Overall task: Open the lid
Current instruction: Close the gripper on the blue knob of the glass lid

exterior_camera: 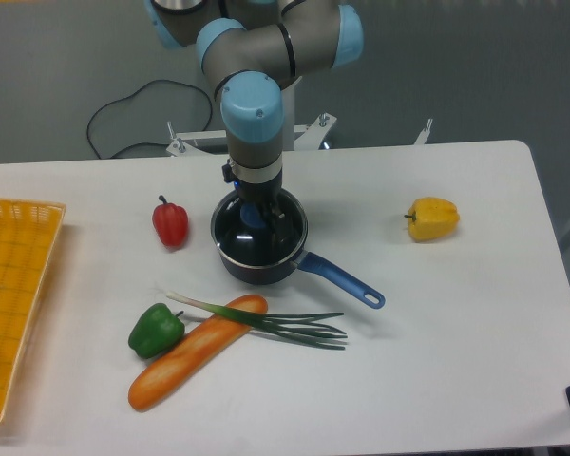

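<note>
The arm hangs straight over the saucepan (259, 249) at the middle of the table (475, 313), its gripper (257, 217) lowered onto the lid (256, 237), which sits flat on the pan; the fingers stand on either side of the blue knob (255, 216), the only raised part to lift by; whether they are clenched on it I cannot tell. The pan's handle (342, 278) points near-right; a red pepper (170, 222) lies left, a yellow pepper (432, 218) right; baguette (195, 353), spring onion (275, 323) and green pepper (156, 330) lie nearer.

grey arm (266, 43), light-blue joint caps
</note>
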`<state>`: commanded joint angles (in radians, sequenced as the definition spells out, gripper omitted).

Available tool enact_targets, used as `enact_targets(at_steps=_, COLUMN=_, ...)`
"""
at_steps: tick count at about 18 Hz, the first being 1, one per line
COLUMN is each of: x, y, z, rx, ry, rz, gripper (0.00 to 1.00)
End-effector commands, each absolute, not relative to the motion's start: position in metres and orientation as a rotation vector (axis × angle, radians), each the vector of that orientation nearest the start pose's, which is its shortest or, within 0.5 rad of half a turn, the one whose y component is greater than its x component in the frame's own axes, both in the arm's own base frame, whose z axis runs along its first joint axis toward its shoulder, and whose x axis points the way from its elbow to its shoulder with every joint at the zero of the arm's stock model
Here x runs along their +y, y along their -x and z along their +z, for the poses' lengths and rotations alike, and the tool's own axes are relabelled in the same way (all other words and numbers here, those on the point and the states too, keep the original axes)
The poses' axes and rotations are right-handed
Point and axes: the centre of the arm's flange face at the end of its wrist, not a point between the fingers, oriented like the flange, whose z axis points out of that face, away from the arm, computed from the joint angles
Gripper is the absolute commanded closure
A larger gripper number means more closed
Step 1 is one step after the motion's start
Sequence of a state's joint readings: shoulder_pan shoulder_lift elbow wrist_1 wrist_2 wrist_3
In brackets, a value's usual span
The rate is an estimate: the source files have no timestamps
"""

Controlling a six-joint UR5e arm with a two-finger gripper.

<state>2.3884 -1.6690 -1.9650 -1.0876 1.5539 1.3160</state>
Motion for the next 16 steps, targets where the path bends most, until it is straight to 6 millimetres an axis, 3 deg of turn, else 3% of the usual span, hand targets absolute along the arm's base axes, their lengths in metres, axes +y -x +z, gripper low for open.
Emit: enact_targets(at_steps=16, x=0.4319, y=0.2623, z=0.2993, rx=0.818, ry=3.030, rz=-0.022, gripper=0.00)
